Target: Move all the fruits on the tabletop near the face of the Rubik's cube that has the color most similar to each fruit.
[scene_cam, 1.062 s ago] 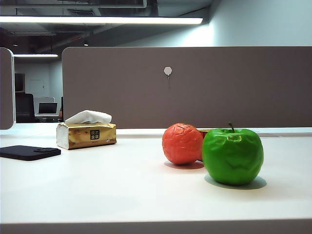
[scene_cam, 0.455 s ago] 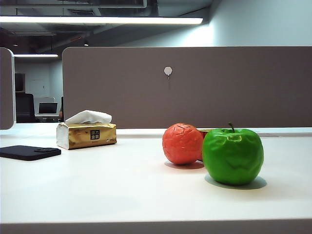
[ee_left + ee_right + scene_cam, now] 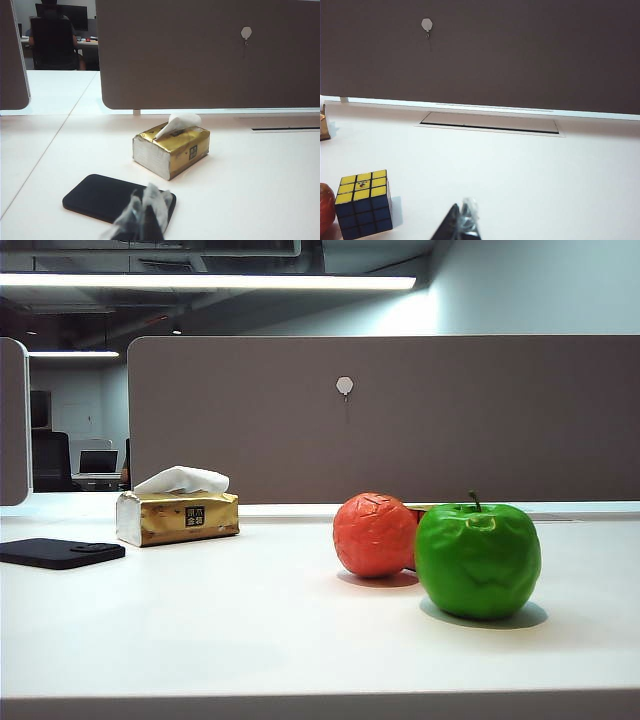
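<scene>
Two fruits: a green apple (image 3: 478, 560) and a red-orange fruit (image 3: 375, 534) sit side by side on the white bench (image 3: 250, 620), apparently touching, the apple nearer the exterior camera.
Rubik's cube: almost hidden behind the two fruits in the exterior view, only a sliver (image 3: 413, 510) showing; the right wrist view shows it (image 3: 364, 202) with a yellow top and blue sides, just beside the red-orange fruit (image 3: 326, 207).
Right gripper: only its tips (image 3: 462, 225) show at the picture edge, drawn close together and holding nothing; the cube lies near it, off to one side on the bench (image 3: 520, 170).
Left gripper: its tips (image 3: 145, 215) meet at a point, empty, hovering short of a black phone-like slab (image 3: 100, 197).
Tissue box: gold, with a white tissue sticking up (image 3: 172, 147), beyond the slab from the left gripper.
Partition: a brown-grey divider panel (image 3: 400, 420) stands along the far edge of the bench.
</scene>
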Motion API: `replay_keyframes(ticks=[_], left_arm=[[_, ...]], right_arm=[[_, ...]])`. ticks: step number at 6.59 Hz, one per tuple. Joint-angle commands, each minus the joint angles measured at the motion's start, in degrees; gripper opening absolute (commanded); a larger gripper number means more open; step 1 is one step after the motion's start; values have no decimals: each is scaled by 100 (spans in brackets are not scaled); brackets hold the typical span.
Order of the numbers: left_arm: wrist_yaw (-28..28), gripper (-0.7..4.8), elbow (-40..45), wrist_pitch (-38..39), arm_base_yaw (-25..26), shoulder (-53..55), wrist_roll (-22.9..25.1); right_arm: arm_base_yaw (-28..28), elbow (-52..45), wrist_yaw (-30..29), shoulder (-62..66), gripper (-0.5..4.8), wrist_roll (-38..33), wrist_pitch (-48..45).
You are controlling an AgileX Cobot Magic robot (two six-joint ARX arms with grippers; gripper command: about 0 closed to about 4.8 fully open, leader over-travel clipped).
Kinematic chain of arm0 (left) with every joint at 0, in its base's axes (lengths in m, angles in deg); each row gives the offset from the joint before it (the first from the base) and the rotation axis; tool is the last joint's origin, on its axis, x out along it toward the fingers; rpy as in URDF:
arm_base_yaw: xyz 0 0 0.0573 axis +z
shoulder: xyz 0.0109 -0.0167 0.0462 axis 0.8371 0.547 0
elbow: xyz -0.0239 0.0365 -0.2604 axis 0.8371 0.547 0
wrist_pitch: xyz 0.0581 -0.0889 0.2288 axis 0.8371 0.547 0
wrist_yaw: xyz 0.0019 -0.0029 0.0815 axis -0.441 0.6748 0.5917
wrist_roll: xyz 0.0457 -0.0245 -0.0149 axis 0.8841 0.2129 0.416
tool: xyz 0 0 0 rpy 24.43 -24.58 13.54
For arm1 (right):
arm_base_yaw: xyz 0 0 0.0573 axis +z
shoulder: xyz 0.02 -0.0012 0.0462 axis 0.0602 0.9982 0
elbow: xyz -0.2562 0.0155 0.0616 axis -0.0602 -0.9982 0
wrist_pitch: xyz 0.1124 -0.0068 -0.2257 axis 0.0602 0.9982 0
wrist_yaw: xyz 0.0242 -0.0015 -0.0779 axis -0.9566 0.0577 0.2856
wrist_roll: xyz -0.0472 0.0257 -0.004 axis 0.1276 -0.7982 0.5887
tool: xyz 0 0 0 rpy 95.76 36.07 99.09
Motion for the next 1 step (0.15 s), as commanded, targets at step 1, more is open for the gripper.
replay_keyframes(ticks=[1], left_arm=[[-2,-4,-9,-61,2,7,22]], right_arm=[[-2,-4,-13,-7,0,-24,-85]])
